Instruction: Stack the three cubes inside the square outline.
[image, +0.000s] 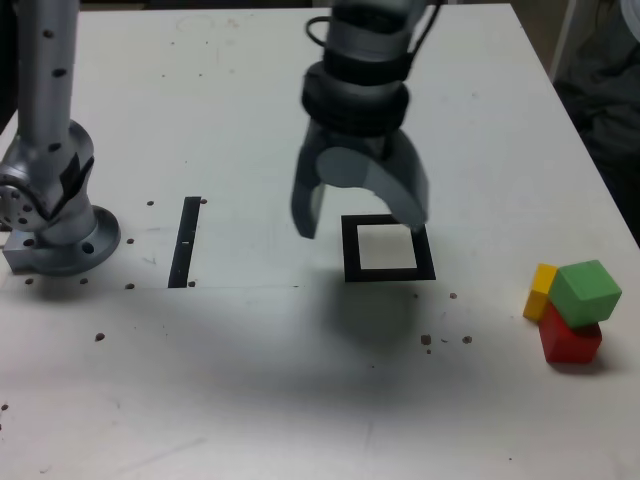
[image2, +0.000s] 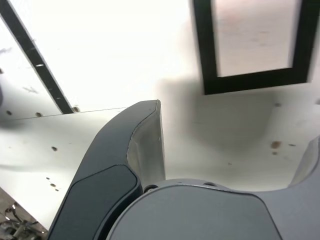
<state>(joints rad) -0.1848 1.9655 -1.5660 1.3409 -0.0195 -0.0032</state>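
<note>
Square outline (image: 388, 248): its white centre is lying bare, with the hand (image: 362, 222) hanging over its far edge, jaws spread and nothing between them.
Blocks: the green block (image: 587, 291), yellow block (image: 541, 290) and red block (image: 570, 338) are crowding together, touching, at the exterior view's right, well apart from the outline.
Between outline and blocks: bare table (image: 250, 390) is lying open.
Exterior view's left: the arm's base (image: 55, 225) is standing beside a flat black strip (image: 185, 241).

Cubes lower right: green cube (image: 587, 289), yellow cube (image: 541, 291), red cube (image: 570, 340). Square outline (image: 387, 274) was black, centre white. Table (image: 250, 120) white.
</note>
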